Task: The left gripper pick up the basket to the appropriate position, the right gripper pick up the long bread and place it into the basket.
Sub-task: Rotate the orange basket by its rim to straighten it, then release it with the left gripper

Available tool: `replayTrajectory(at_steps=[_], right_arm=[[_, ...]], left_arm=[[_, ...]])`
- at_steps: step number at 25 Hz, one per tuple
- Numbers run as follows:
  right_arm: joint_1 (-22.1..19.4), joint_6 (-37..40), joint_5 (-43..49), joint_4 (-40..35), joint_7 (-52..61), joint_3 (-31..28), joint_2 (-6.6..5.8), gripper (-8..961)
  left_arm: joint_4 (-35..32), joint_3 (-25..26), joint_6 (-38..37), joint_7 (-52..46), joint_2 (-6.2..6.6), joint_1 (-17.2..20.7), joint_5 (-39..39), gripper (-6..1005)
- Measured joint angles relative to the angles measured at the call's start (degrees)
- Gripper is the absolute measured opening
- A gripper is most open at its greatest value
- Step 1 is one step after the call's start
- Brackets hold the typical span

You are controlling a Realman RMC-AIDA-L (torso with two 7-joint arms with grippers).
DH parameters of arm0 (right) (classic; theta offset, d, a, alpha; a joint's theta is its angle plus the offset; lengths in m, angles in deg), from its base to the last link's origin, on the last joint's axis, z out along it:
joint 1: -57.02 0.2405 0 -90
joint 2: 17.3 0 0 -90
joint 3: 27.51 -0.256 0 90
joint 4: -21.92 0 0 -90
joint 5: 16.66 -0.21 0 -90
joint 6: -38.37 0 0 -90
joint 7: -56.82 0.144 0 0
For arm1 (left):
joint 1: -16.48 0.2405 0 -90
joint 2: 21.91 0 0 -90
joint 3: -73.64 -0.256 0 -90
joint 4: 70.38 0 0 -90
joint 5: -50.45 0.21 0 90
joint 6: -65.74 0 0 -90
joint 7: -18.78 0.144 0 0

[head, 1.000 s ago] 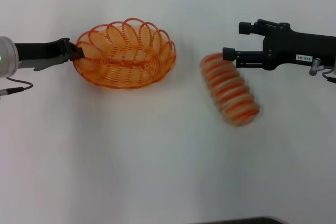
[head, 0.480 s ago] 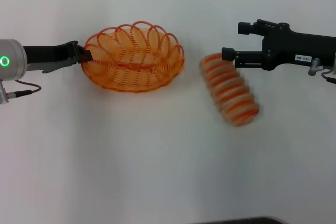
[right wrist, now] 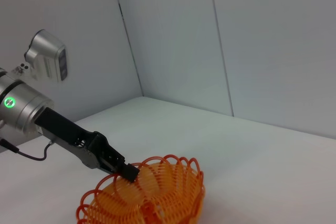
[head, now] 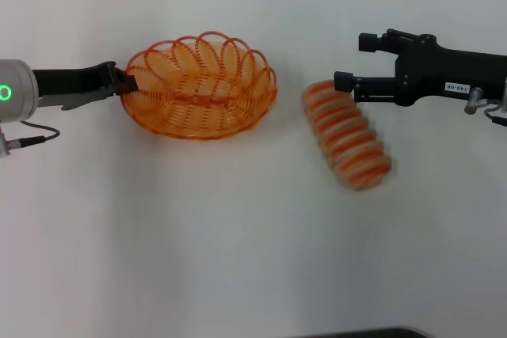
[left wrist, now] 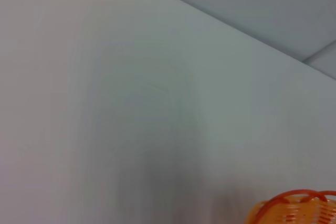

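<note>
Over on the left, the left gripper point(head: 127, 82) reaches in slanting down from the edge of the table point(head: 238, 235), its black arm stretched out toward the middle and the silver cuff with the green ring glowing at the far left. Its fingers are pinched on the left end of the basket's point(head: 200, 86) looped rim, and the right wrist view shows the same thing from the other side: the black claw point(right wrist: 127, 171) biting the scalloped edge of the orange wire basket point(right wrist: 152, 195) while the arm slopes down to it from the cuff. The basket sits tilted a little, left of centre and toward the far side of the white table. Whether it is lifted clear of the surface I cannot tell. In the left wrist view only a sliver of the orange rim point(left wrist: 296, 206) shows at the corner, with bare table beyond. On the right, the right gripper point(head: 348, 61) comes in level from the right edge, white label on its black body, with its two fingers spread apart, one farther back and one nearer. The nearer finger point(head: 363, 85) hangs just over the far end of the long bread point(head: 347, 134), and nothing sits between the fingers. The long bread lies on the table right of centre, slanting from its far-left end toward its near-right end, well apart from the basket, with open white table between the two.
</note>
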Motion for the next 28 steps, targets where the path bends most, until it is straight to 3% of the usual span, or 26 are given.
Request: replayTrajectory(at_steps=[11, 28], right_arm=[[-0.07, 0.00, 0.00, 0.00, 0.00, 0.00, 0.00, 947], [0.59, 0.00, 0.01, -0.02, -0.08, 0.18, 0.00, 946]], left_arm=[[-0.69, -0.21, 2.17, -1.16, -0.09, 2.40, -2.11, 71], [-0.68, -1.78, 4.40, -2.81, -0.09, 2.62, -2.77, 79]])
